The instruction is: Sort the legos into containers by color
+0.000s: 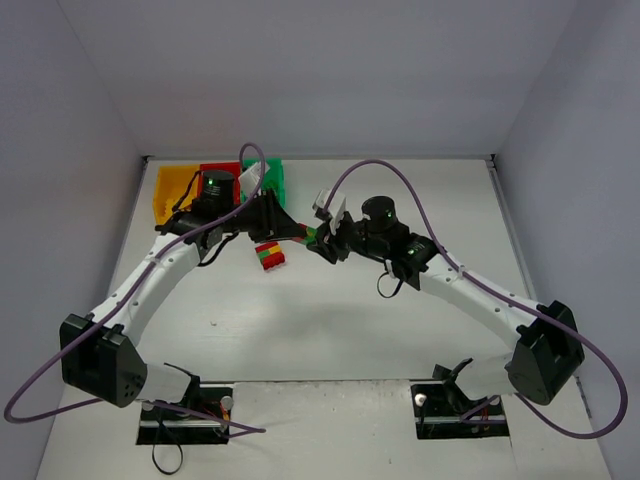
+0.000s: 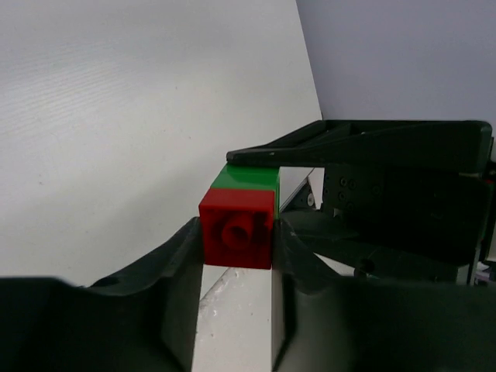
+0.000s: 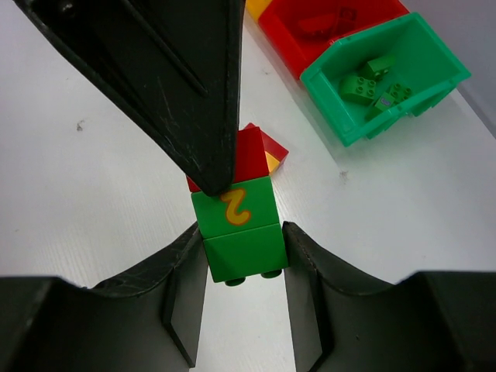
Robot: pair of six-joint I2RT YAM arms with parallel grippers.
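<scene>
A small stack of legos hangs above the table between my two grippers. In the left wrist view its red brick (image 2: 236, 231) sits at the end, and my left gripper (image 2: 237, 229) is shut on it, both fingers touching its sides. A green brick (image 2: 248, 177) follows behind the red one. My right gripper (image 3: 242, 232) is shut on the stack's green end, a plain green brick (image 3: 244, 254) joined to a green one with a yellow mark (image 3: 232, 205). Seen from above, the left gripper (image 1: 293, 229) and the right gripper (image 1: 322, 243) meet tip to tip.
A red, yellow and green clump (image 1: 269, 255) lies on the table under the grippers. The yellow bin (image 1: 172, 190), red bin (image 1: 218, 170) and green bin (image 1: 272, 178) stand in a row at the back left. Several green bricks lie in the green bin (image 3: 418, 74).
</scene>
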